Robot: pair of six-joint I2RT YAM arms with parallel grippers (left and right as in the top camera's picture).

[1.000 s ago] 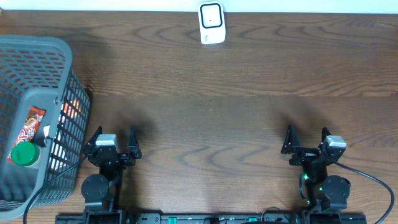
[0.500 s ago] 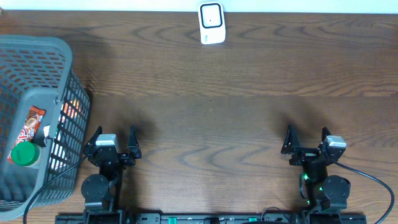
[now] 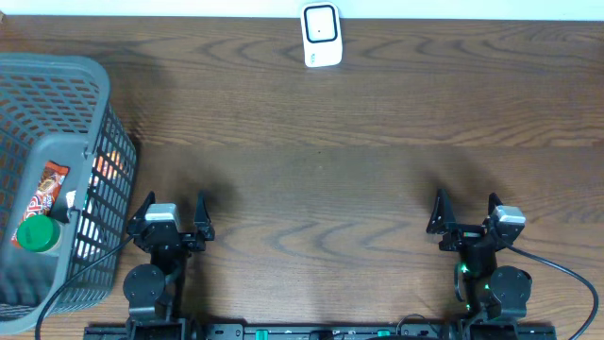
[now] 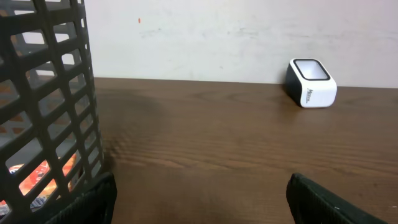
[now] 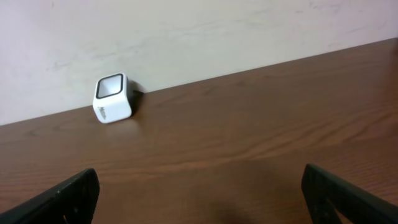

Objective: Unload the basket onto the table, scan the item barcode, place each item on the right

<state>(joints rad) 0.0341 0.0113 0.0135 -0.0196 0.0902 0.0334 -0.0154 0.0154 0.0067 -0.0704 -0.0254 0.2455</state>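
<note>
Basket (image 3: 57,104) at left edge, perhaps snacks (image 3: 43,192) inside; scanner (image 3: 321,36) at far edge; left tool (image 3: 176,203), right tool (image 3: 465,200) agape.

Dark brown wooden table (image 3: 359,142), grain running side to side. At the far edge, near the middle: small white scanner (image 3: 321,35) with a dark window, close to the pale wall (image 4: 217,37). At the left edge: grey mesh basket (image 3: 47,104), well apart from the scanner.
</note>
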